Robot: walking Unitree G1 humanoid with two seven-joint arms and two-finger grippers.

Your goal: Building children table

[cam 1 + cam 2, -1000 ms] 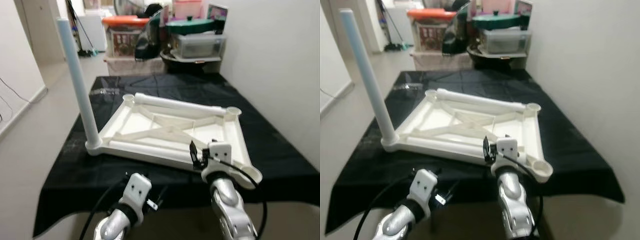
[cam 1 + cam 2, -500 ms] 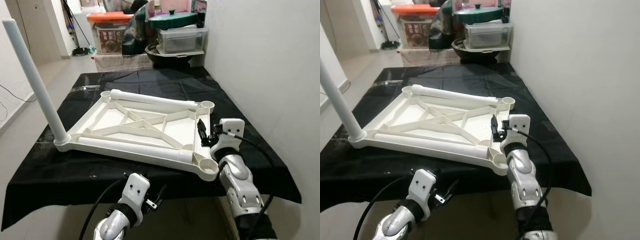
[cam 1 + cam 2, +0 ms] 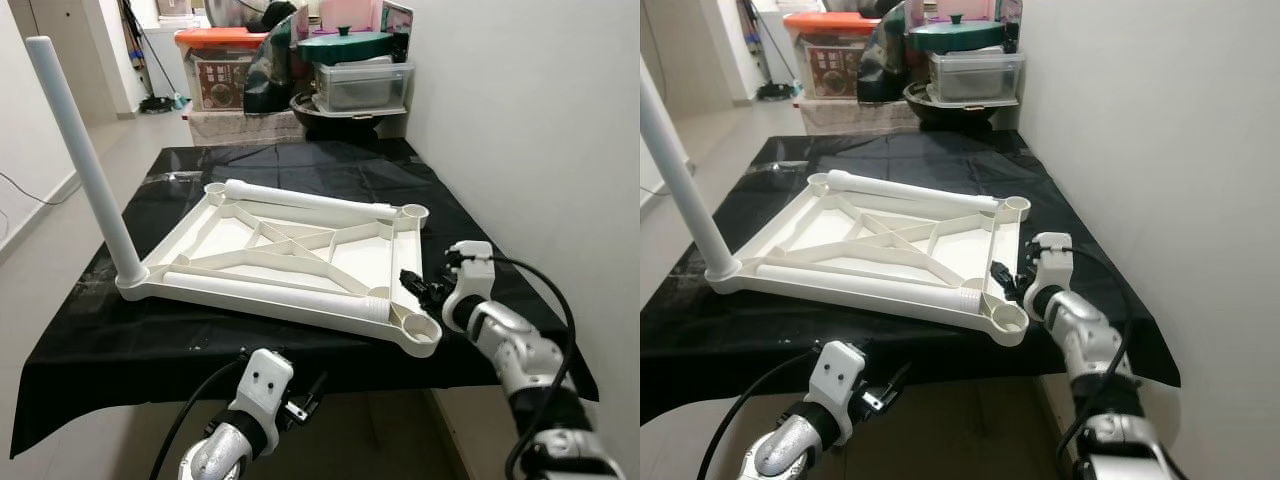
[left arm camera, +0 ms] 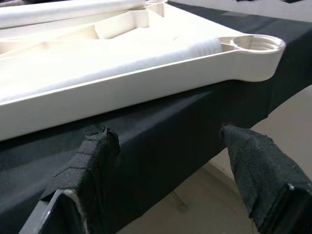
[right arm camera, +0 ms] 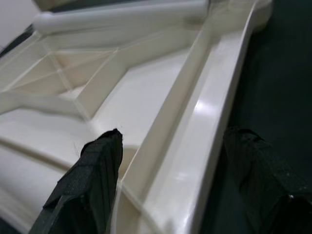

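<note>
An upturned white tabletop (image 3: 290, 255) lies on a desk (image 3: 90, 340) draped in black cloth, one leg (image 3: 85, 165) already standing upright in its near left corner socket. Two more loose legs lie along the frame: one (image 3: 270, 292) against the near edge, the other (image 3: 300, 198) against the far edge, both with their long axes running left to right across the robot's front.

The right claw (image 3: 420, 290) hangs open at the tabletop's right side, near the empty corner socket (image 3: 423, 325); in the right wrist view its fingers (image 5: 92, 170) straddle the right-hand rail of the frame without closing on it. The left claw (image 4: 165, 161) is also open, held low in front of the desk's near edge and slightly above the tabletop's height.

The near loose leg ends just beside the right claw, which makes the right arm the better placed to pick it up, reaching leftward across the rail.
</note>
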